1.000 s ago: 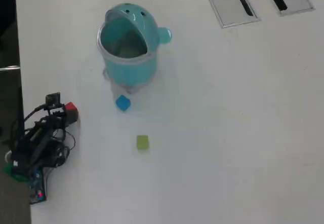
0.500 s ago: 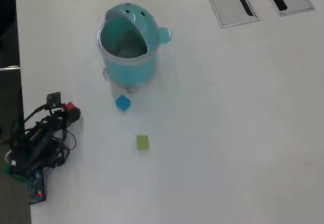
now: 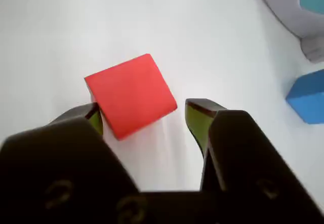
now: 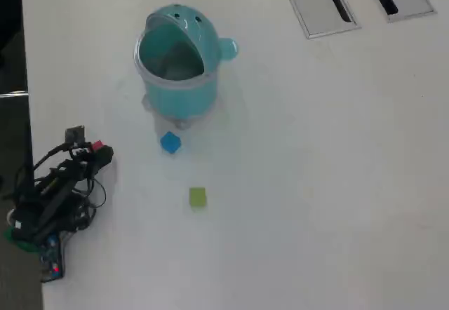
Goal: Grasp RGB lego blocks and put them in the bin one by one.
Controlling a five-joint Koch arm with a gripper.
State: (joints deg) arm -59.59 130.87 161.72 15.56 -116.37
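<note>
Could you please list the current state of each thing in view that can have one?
Gripper: open, fingers on either side of the red block, one finger touching it, not closed on it.
Red block: on the table, between the fingers, not lifted.
Blue block: loose on the table, just in front of the bin.
Yellow-green block: loose on the table, apart from the others.
Bin: upright, mouth open, no block visible inside.

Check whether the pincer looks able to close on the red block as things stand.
Probably yes. In the wrist view the pincer is open with the red block between its jaws, touching the left one, a gap at the right. Nothing blocks it; the blue block sits well aside.
</note>
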